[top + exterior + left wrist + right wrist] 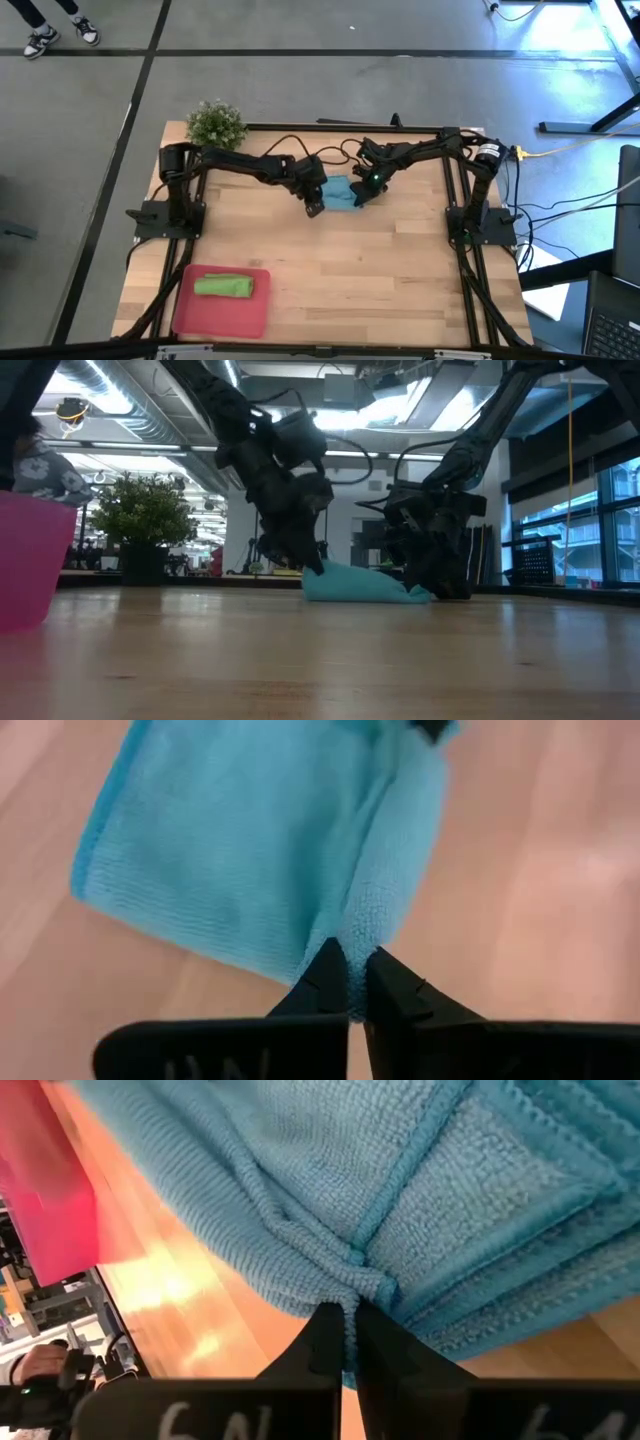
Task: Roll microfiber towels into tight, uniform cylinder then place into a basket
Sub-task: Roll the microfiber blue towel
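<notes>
- The light blue towel point(340, 192) is located on the wooden table point(330, 270), in the far central area, between the two grippers.
- The left gripper point(348, 982) is positioned at one edge of the light blue towel; its fingers are closed to a narrow gap, with a fold of the cloth pinched between them.
- The right gripper point(343, 1330) is positioned at the opposite edge; its fingers are likewise nearly closed on a bunched fold of the same towel.
- The lime green towel point(224, 286) is seen rolled into a cylinder and laid inside the basket point(200, 318), at the near left corner of the table.
- A potted plant point(216, 124) is seen at the far left corner.
</notes>
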{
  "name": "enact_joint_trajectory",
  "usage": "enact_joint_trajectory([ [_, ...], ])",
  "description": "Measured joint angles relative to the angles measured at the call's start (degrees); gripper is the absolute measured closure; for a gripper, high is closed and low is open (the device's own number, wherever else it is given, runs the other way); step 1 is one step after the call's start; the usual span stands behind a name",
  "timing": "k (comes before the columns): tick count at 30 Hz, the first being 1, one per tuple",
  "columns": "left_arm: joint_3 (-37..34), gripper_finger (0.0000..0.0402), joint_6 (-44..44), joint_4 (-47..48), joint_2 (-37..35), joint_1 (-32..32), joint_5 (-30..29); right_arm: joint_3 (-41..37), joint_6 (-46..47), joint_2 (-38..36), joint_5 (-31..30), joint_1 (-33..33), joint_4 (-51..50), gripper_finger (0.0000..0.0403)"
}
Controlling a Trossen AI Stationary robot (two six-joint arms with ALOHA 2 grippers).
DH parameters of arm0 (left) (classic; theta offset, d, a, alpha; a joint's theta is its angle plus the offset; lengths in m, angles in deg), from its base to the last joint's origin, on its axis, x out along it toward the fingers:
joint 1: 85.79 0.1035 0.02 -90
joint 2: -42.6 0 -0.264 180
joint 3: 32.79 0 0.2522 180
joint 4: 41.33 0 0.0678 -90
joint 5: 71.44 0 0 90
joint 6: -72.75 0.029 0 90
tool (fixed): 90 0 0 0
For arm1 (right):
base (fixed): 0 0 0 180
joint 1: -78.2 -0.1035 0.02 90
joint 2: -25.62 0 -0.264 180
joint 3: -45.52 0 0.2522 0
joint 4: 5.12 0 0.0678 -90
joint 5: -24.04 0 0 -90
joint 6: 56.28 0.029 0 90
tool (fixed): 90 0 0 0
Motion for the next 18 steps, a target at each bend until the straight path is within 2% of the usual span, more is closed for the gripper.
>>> enact_joint_trajectory([
  [8,0.2,0.0401,0.5,-0.5,4.4,0.0,-3.3,0.0,-0.1,0.0,0.0,-0.1,0.0,0.0391],
  [12,0.3,0.0401,0.8,-0.5,5.0,0.0,-3.5,-0.1,-3.2,0.0,1.3,-0.1,1.6,0.0389],
  [15,0.2,0.0401,2.0,-0.5,5.1,0.0,-3.5,-0.2,-3.9,0.0,3.6,-0.2,2.8,0.0375],
  [18,0.2,0.0401,2.1,-0.4,5.1,0.1,-3.6,-0.1,-2.9,0.0,1.8,-0.3,3.4,0.0351],
])
